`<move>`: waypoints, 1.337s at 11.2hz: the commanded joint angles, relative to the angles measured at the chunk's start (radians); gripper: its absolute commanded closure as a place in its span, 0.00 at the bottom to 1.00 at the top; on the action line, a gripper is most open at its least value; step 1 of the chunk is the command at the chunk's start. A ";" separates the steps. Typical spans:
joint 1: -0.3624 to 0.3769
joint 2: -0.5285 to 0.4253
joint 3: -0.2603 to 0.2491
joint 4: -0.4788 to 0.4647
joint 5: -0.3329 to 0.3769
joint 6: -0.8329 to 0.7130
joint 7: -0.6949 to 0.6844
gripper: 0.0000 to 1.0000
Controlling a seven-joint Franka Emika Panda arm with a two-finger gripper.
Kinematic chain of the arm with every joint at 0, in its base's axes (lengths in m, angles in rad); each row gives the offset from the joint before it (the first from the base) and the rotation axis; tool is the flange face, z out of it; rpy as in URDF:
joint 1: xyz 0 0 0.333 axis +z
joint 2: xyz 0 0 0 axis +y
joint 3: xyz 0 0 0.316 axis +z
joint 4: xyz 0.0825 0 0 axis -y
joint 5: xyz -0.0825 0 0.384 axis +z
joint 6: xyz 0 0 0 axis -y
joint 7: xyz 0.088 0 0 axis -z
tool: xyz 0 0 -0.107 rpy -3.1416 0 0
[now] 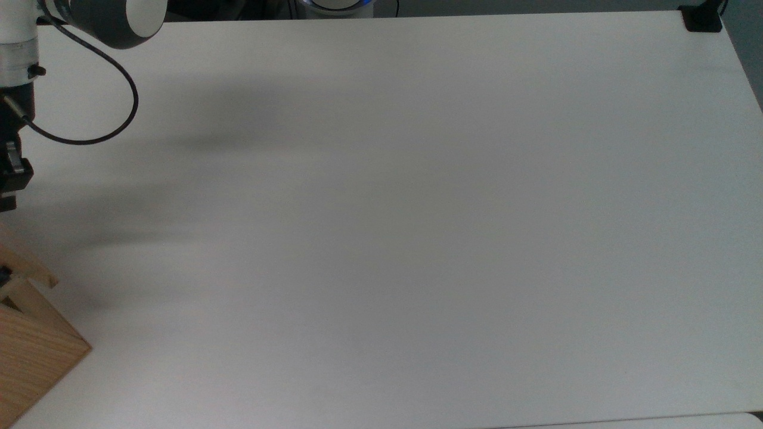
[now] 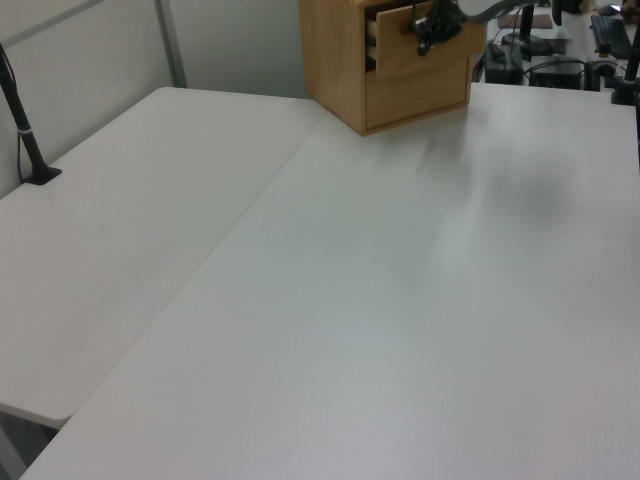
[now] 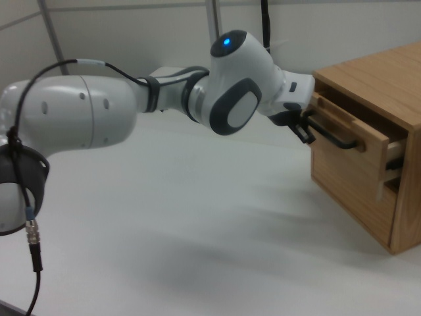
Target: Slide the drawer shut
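The light wood drawer [image 3: 368, 158] sticks a short way out of the oak cabinet [image 3: 395, 79], with a gap still showing at its side. Its black bar handle [image 3: 339, 139] runs across the front. My gripper [image 3: 304, 130] is pressed against the front of the drawer at the near end of the handle. In the left view the gripper [image 2: 430, 25] sits against the drawer [image 2: 400, 52] at the top of the cabinet [image 2: 335, 50]. In the top view the gripper [image 1: 7, 199] is at the left edge, just above the drawer's corner [image 1: 33, 271].
A wide white table [image 1: 417, 226] stretches away from the cabinet [image 1: 36, 357]. A black clamp [image 1: 702, 21] sits at its far right corner in the top view, and a black post [image 2: 25, 140] stands at the left view's left. A cable [image 1: 89, 137] loops off the arm.
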 commanded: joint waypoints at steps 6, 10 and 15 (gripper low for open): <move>-0.009 0.179 -0.047 0.086 0.012 0.470 0.027 1.00; -0.005 0.143 -0.048 0.050 0.003 0.472 -0.040 1.00; 0.081 -0.129 -0.044 -0.093 0.019 -0.215 -0.331 0.98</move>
